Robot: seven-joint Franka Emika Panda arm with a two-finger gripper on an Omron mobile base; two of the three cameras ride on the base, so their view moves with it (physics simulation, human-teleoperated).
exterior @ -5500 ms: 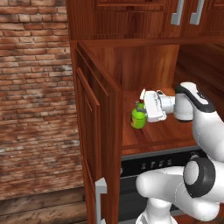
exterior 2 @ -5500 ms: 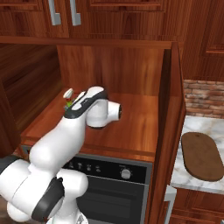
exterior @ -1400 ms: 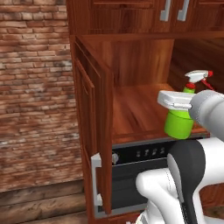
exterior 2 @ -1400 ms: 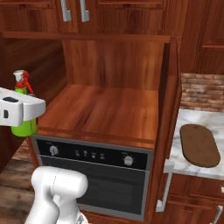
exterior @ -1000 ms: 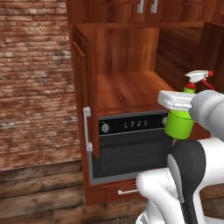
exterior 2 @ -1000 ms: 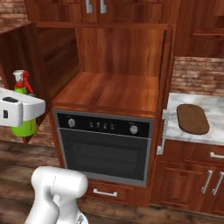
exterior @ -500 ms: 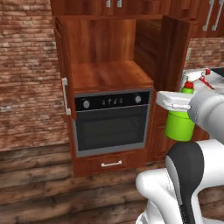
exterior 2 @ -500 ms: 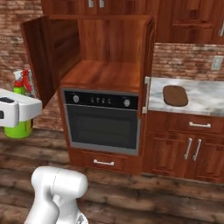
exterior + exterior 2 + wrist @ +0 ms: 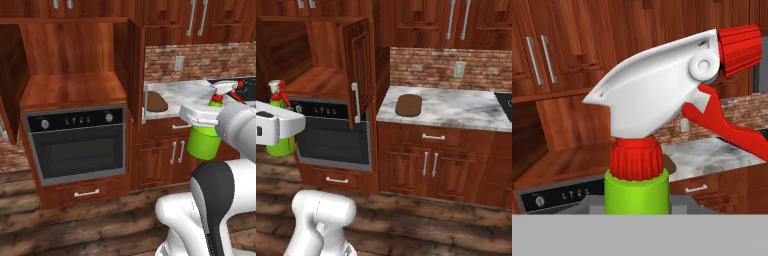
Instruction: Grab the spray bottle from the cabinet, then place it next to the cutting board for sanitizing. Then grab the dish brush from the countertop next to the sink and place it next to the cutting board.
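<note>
The bottle stands upright at close range: lime-green body at the bottom, red collar above it, white nozzle head with a red tip at upper right and a red trigger below. Behind it, at left, lie wall cabinets with paired bar handles, an oven panel and a wooden shelf. At right, a marble countertop meets a brick wall.

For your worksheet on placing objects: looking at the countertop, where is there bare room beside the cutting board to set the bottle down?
The countertop is bare marble from the cutting board right toward the black cooktop. A narrower bare strip lies between the board and the front edge. Left of the board the slab ends near the cabinet door. The gripper holds the bottle.
</note>
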